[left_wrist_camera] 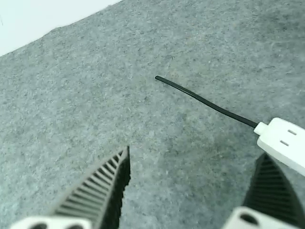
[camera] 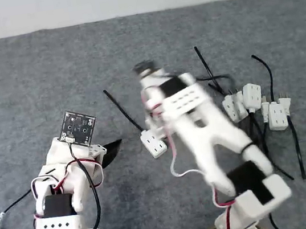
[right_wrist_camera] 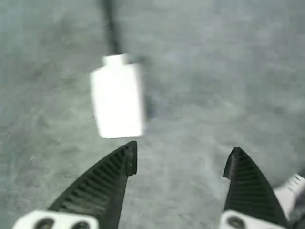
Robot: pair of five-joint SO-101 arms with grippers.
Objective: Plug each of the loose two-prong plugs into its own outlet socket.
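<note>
Not much done yet, as far as I can judge. The white two-slot socket block (camera: 153,143) lies loose on the grey felt table cover (camera: 31,69) w/ nothing in its slots, its thin black cord (left_wrist_camera: 200,99) running off to a free end. On the outer side of the right arm sits a cluster of white plugs and sockets (camera: 255,105), black leads tangled about them. At least one piece at that cluster's outer edge shows bare prongs, so it's unplugged; whether any of the others are mated I can't tell from here. So prob. most or all of the pairing is left to do. The left gripper (left_wrist_camera: 195,153) is spread wide w/ nothing in it, low over the felt. The socket block lies just ahead of one of its fingertips, off to that side rather than between the two, slots showing, and not touching as far as I can see. The right gripper (right_wrist_camera: 183,150) is likewise parted and empty, pointing down at the cover. A white oblong block (right_wrist_camera: 118,98) w/ a dark lead at its far end lies just ahead of one fingertip, again not between the fingers. It's blurred, so plug or socket, can't say. Next, I'd guess, one arm has to get its fingers round a plug body while the other steadies a socket.
</note>
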